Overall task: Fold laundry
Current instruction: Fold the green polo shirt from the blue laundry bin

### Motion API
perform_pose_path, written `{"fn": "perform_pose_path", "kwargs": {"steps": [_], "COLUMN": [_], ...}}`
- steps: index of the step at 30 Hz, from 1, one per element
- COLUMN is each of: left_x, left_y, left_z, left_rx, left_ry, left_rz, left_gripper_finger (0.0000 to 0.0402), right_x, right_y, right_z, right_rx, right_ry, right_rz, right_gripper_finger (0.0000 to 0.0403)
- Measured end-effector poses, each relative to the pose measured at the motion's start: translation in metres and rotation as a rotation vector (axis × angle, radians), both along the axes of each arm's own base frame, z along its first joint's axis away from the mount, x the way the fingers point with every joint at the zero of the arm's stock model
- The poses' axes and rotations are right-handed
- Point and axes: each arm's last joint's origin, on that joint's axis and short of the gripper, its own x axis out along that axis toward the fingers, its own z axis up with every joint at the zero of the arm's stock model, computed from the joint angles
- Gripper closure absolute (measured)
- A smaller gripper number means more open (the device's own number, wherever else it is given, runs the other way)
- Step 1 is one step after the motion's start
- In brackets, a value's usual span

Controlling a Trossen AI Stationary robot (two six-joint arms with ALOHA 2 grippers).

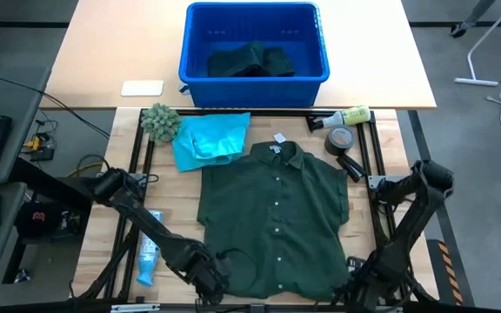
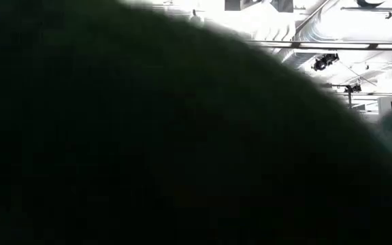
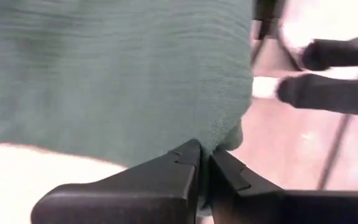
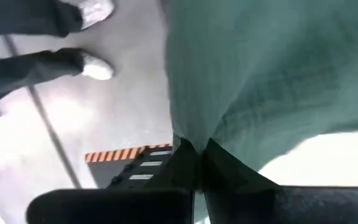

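A dark green button shirt (image 1: 272,213) lies spread on the table, with its collar and white neck tag (image 1: 278,139) toward the far side. My left gripper (image 1: 211,283) is shut on the shirt's near left hem corner. My right gripper (image 1: 355,285) is shut on the near right hem corner. A turquoise garment (image 1: 211,139) lies crumpled beyond the shirt's far left shoulder. Another dark green garment (image 1: 250,59) lies in the blue bin (image 1: 197,43). In the low view, dark cloth (image 2: 148,150) fills nearly the whole picture. My left gripper pinches the shirt's hem corner (image 3: 219,134) between its two shut fingers, coming steeply from above. The cloth runs away from the fingertips (image 3: 188,155) toward the rest of the shirt. One layer or several, I cannot tell. My right gripper pinches the shirt's hem edge (image 4: 194,134) at the near right corner between its two shut fingers, pointing steeply down. The cloth gathers into folds at the fingertips (image 4: 185,155) and spreads away from them.
A fuzzy grey-green ball (image 1: 160,122) sits left of the turquoise garment. A bottle (image 1: 346,117), a tape roll (image 1: 341,139) and a dark marker (image 1: 348,165) lie at the far right. A blue-white tube (image 1: 149,252) lies left of the shirt. A person's shoes (image 4: 95,65) stand past the near edge.
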Motion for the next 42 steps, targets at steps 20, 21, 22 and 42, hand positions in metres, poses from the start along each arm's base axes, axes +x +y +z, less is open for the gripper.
{"fn": "perform_pose_path", "kwargs": {"steps": [20, 21, 22, 42], "left_x": [-0.019, -0.02, -0.021, -0.021], "left_y": [0.064, 0.066, 0.068, 0.051], "left_z": [-0.001, -0.007, -0.012, -0.04], "left_rx": [0.082, 0.091, 0.099, -0.052], "left_ry": [0.225, 0.243, 0.258, 0.181], "left_rz": [-0.116, -0.106, -0.092, 0.049], "left_gripper_finger": [0.0401, 0.0401, 0.0401, 0.0316], "right_x": [0.01, 0.009, 0.008, 0.001], "right_y": [-0.034, -0.035, -0.036, -0.032], "right_z": [-0.019, -0.023, -0.027, -0.038], "right_rx": [0.062, 0.058, 0.047, 0.019], "right_ry": [0.179, 0.187, 0.191, 0.097], "right_rz": [-0.117, -0.132, -0.149, -0.097], "right_gripper_finger": [0.0403, 0.0403, 0.0403, 0.0305]}}
